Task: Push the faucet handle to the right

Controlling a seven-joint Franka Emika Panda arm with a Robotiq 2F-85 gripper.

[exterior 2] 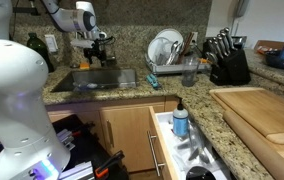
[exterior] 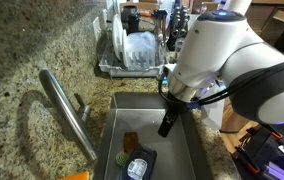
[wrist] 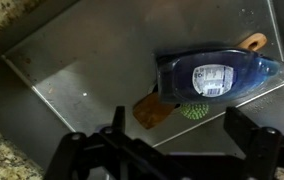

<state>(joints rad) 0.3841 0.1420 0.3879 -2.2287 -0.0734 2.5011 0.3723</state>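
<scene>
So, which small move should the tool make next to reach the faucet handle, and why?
Probably shift the tool sideways across the sink toward the faucet handle. The tool hangs open over the sink, well apart from the handle, and the wrist view shows sink floor and a bottle, not the lever.

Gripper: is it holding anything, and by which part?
Nothing. The gripper is open above the sink, with its fingers apart and empty.
</scene>
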